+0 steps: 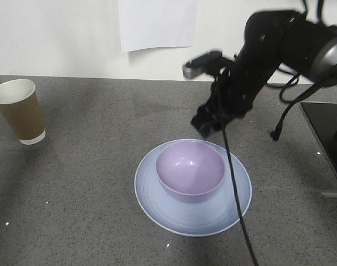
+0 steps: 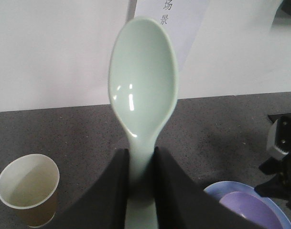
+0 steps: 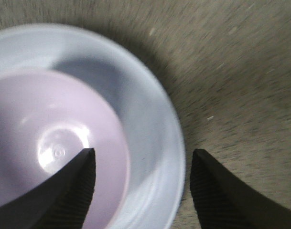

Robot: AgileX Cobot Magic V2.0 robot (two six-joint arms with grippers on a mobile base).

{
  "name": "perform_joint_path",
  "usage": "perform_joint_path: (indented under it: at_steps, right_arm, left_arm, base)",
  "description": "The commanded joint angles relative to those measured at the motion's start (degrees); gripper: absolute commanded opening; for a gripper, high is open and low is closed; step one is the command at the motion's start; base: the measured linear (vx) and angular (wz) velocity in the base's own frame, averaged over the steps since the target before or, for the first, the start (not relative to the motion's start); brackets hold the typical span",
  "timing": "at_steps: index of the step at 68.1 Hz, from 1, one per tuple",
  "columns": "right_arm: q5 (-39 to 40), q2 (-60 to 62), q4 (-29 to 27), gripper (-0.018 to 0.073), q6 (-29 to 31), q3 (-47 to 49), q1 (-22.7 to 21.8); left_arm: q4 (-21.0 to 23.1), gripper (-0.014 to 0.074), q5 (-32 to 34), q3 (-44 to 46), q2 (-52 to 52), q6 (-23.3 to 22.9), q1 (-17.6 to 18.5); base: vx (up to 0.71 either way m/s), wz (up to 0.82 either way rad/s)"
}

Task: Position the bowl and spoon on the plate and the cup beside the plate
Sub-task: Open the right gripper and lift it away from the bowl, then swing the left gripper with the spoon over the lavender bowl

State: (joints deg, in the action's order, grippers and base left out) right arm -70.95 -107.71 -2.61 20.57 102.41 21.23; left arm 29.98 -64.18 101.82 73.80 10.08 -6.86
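Spoon (image 2: 143, 90) upright, clamped in left gripper (image 2: 141, 160)

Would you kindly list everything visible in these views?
counter: one, speckled grey, under the dishes.
plate: one, pale blue, centre of counter.
bowl: one, lavender, on the plate.
paper cup: one, brown, white inside, upright, counter's far left.
spoon: one, mint green, in the left pincer.
paper sheet: one, white, on the wall.
dark panel: one, black, right edge.
left pincer: one, black, shut on the spoon.
right pincer: one, black, open above the bowl and plate.
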Motion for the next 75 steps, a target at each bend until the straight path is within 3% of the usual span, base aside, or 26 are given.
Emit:
perform_joint_path:
  at_steps: [1,14,23,27,31,42,47,58,66,75]
  right_arm:
    - [-2.46,5.35,2.14,0.0445,-1.38,5.73,-0.15]
    - [-1.86,11.89,3.81,0.0383,-2.17,12.26,-0.15]
    - [2.02,21.59,3.81,0.0181,-2.17,12.49,-0.23]
    - [3.93,26.98,3.81,0.0079,-2.17,12.49,-0.23]
    - [5.42,32.55,3.81,-0.0016,-2.46,12.49,-0.23]
    - [6.48,46.16,4.08,-0.0009,-4.50,10.82,-0.23]
    - [8.42,53.31,4.59,-0.0008,-4.94,5.53,-0.23]
    - [17.16,69.60,6.63,-0.0006,-5.59,-12.51,-0.23]
    - [27.35,81.40,10.27,-0.0005,-9.61,-27.44,-0.17]
    - [31.70,90.31,14.52,-0.0005,-15.12,-38.78,-0.17]
  left_arm:
    - [1.83,-0.0006,3.33,1.54,-1.28,0.10,0.00]
    - [1.83,-0.0006,2.58,1.54,-1.28,0.10,0.00]
    - [2.07,-0.0006,0.82,1.54,-1.28,0.46,0.12]
    - [3.07,-0.0006,0.41,1.54,-1.28,2.71,0.12]
    - [5.49,-0.0006,0.41,1.54,-1.23,4.29,0.12]
    - [15.80,-0.0006,-3.21,1.54,0.25,8.85,0.31]
    - [17.54,-0.0006,-5.00,1.54,1.78,10.42,2.33]
    - [14.88,-0.0006,-7.15,1.54,6.03,9.94,9.28]
    - [13.67,-0.0006,-7.15,1.54,9.16,9.87,15.81]
    - [9.80,-0.0007,-7.15,1.54,12.69,8.18,23.23]
  base:
    - [0.00,0.00]
    - [0.00,0.00]
    - [0.00,0.00]
    - [0.00,0.00]
    - [0.00,0.00]
    - [0.00,0.00]
    - [0.00,0.00]
    - [0.00,0.00]
    - [0.00,0.00]
    - [0.00,0.00]
